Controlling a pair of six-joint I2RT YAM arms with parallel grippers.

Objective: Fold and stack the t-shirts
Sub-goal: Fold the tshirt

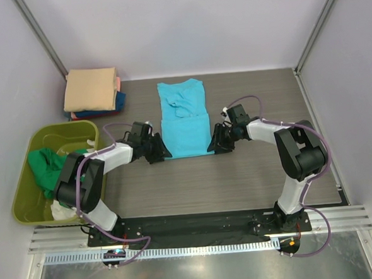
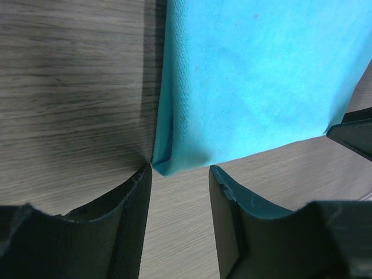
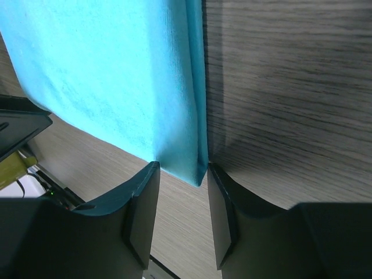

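The turquoise t-shirt (image 1: 183,117) lies half-folded, the left gripper (image 1: 158,149) at its near-left corner, the right gripper (image 1: 219,140) at its near-right (a folded stack (image 1: 93,91) sits far left).

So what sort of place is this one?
Probably a lab robot cell, not a home: bare panel walls box in the table, the left arm and right arm are bolted to a plate, and a bin holds shirts.

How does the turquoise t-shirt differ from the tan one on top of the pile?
The turquoise t-shirt is only partly folded; the tan t-shirt is fully folded. The turquoise one rests directly on the table; the tan one tops a pile in the far left corner. Both are plain.
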